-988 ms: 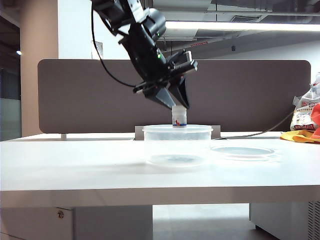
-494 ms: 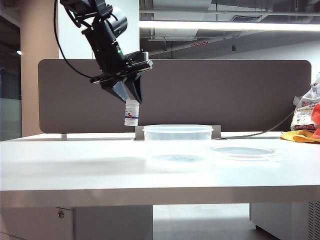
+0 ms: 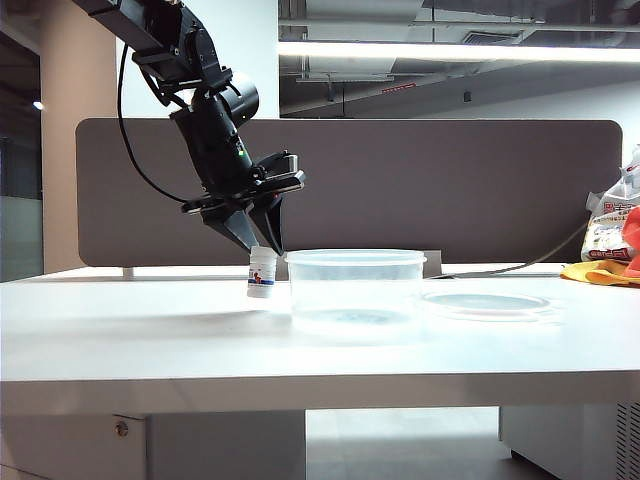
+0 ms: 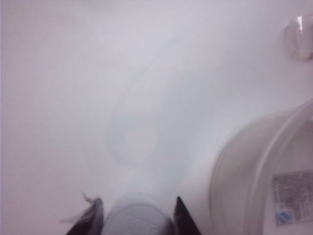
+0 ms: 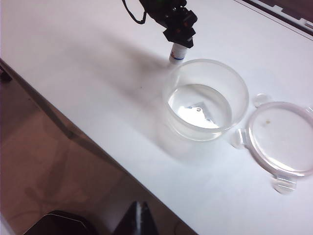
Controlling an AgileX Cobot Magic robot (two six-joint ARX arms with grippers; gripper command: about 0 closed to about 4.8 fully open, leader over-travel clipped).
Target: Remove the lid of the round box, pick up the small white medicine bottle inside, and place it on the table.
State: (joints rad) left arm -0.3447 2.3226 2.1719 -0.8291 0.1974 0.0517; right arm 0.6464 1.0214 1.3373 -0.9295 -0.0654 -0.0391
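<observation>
Exterior view: cylindrical white plastic bottle (image 3: pixel 262 274)

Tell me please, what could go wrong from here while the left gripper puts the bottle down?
1. The left gripper holds the bottle close beside the box; a sideways drift could knock them together.
2. The bottle looks slightly tilted and seems just above the table; released so, it might tip over and roll.
3. The lid lies apart on the far side, and the shut right gripper hangs away from both, so little risk there.
</observation>
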